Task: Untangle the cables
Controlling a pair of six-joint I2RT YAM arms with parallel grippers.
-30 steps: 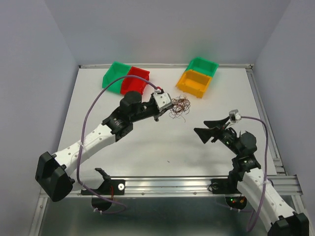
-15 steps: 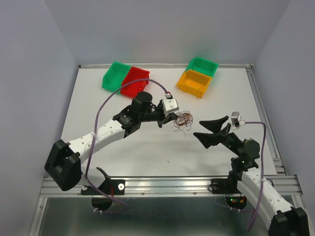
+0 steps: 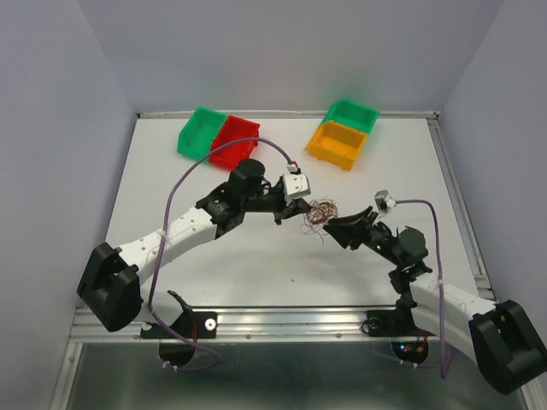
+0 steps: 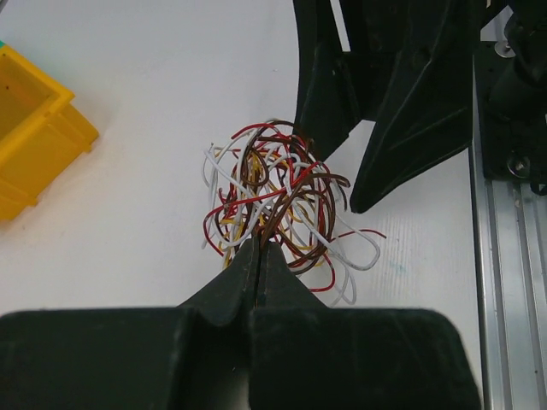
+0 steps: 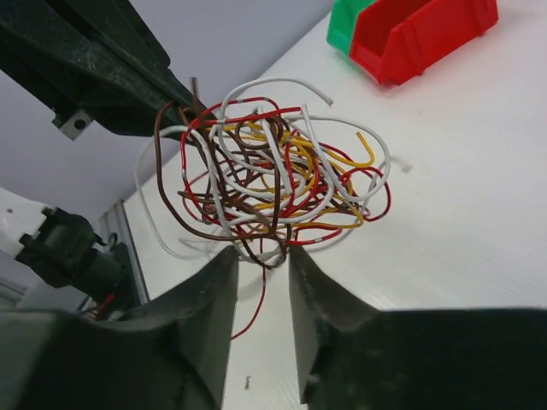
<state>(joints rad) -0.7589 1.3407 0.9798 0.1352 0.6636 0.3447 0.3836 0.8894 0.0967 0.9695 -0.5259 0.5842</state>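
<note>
The cables (image 3: 320,213) are a small curly tangle of red, brown, white and yellow strands, hanging well above the table's middle. My left gripper (image 3: 299,210) is at the tangle's left side. The left wrist view shows its jaws pressed together on brown strands at the near edge of the cables (image 4: 273,196). My right gripper (image 3: 328,227) reaches in from the right. In the right wrist view its jaws stand a narrow gap apart under the cables (image 5: 273,184). A few bottom loops and one red strand dip between its fingertips (image 5: 224,260), unclamped.
At the back left a green bin (image 3: 199,128) and a red bin (image 3: 232,141) stand together. At the back right are a green bin (image 3: 352,114) and an orange bin (image 3: 336,143). A metal rail (image 3: 299,320) runs along the near edge.
The left arm carried the tangle down toward the table's middle. The right arm swung left up to the tangle, and its wide-open jaws narrowed to a small gap.
</note>
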